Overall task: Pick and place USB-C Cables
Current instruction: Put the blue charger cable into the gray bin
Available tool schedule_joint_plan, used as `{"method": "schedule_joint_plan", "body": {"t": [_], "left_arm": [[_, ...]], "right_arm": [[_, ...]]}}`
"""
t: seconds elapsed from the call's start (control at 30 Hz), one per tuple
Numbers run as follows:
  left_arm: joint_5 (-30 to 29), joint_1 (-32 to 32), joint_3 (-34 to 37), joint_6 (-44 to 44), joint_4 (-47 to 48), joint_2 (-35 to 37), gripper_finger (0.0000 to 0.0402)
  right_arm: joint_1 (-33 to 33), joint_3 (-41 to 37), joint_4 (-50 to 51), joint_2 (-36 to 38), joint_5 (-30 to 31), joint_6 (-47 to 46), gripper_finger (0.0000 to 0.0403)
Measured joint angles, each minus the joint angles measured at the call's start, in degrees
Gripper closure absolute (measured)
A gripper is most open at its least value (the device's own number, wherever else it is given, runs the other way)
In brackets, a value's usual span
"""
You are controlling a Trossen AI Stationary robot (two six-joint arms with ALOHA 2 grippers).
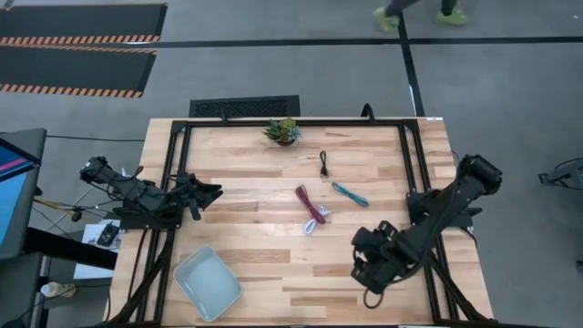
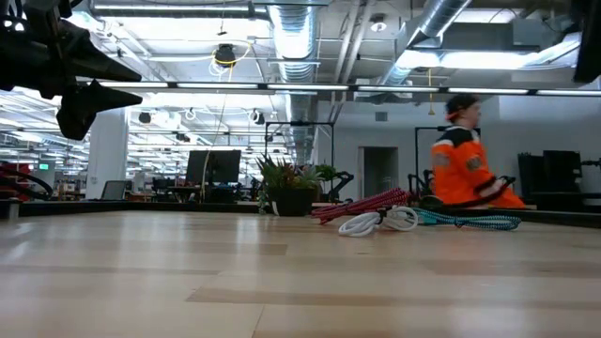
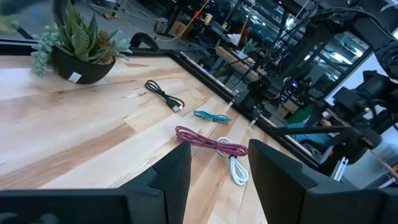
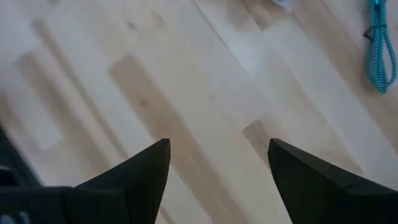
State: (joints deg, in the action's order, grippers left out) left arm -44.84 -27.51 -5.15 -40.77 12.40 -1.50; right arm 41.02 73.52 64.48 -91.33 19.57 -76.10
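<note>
Four small cables lie on the wooden table's middle: a dark red one (image 1: 308, 204), a white one (image 1: 319, 219) touching its near end, a teal one (image 1: 350, 193) and a black one (image 1: 324, 163). They also show in the left wrist view: dark red (image 3: 199, 138), white (image 3: 237, 167), teal (image 3: 211, 116), black (image 3: 164, 96). My left gripper (image 1: 215, 193) is open and empty above the table's left part, pointing toward the cables. My right gripper (image 1: 363, 255) is open and empty above the near right part; the teal cable (image 4: 374, 46) shows ahead of it.
A small potted green plant (image 1: 283, 131) stands at the far edge's middle. A pale blue tray (image 1: 208, 283) sits at the near left. A person in orange (image 2: 462, 164) shows in the room beyond the table. Bare wood lies between the grippers and the cables.
</note>
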Motion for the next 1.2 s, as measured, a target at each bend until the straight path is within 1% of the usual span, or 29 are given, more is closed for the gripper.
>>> {"method": "schedule_joint_plan", "body": {"t": [0.07, 0.17, 0.43, 0.6, 0.87, 0.97, 1.1, 1.2], "left_arm": [[0.0, 0.0, 0.0, 0.0, 0.0, 0.0, 0.0251], [0.0, 0.0, 0.0, -0.2, 0.0, 0.0, 0.0251], [0.0, 0.0, 0.0, -0.2, 0.1, 0.0, 0.0251], [0.0, 0.0, 0.1, -0.2, 0.1, 0.0, 0.0251], [0.0, 0.0, 0.1, -0.2, 0.1, 0.0, 0.0251], [0.0, 0.0, 0.1, -0.2, 0.1, 0.0, 0.0251], [0.0, 0.0, 0.1, -0.2, 0.1, 0.0, 0.0251], [0.0, 0.0, 0.1, -0.2, 0.1, 0.0, 0.0251]], "right_arm": [[-1.4, 0.0, 1.4, -1.0, -0.7, 0.1, 0.0106], [-3.2, 0.0, 4.5, -2.2, 0.0, 0.1, 0.0106], [-7.9, 0.0, 6.1, -2.2, 0.1, 6.6, 0.0106], [-7.5, 0.0, 6.4, 1.6, 0.7, 7.5, 0.0106], [-6.1, 0.0, 7.8, 10.3, 6.1, 7.2, 0.0106], [-5.3, 0.0, 11.9, 13.3, 6.5, 5.5, 0.0106], [-3.9, 0.0, 20.2, 16.8, 6.5, -0.1, 0.0106], [-1.8, 0.0, 23.4, 19.1, 7.7, -4.2, 0.0106]]}}
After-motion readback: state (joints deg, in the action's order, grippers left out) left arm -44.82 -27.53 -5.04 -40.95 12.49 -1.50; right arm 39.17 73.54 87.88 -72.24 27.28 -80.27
